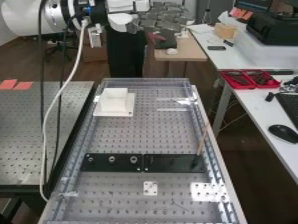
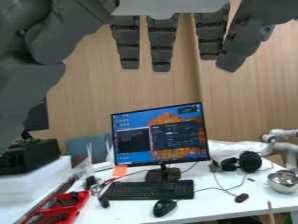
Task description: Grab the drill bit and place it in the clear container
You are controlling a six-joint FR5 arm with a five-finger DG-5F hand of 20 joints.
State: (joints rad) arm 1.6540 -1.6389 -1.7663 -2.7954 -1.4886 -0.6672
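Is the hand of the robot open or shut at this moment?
Open. In the wrist view, the hand has its fingers extended nearly straight, with gaps between them, and they are not curled round any thing.

One white Fairino FR5 arm came in from the upper left; one DG-5F hand was raised, fingers extended.

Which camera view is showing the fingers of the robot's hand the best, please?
The wrist view. The hand is close there, and gaps between several of its fingers are clear. The high view shows it smaller, near the top edge, with the fingers overlapping, so they are harder to tell apart.
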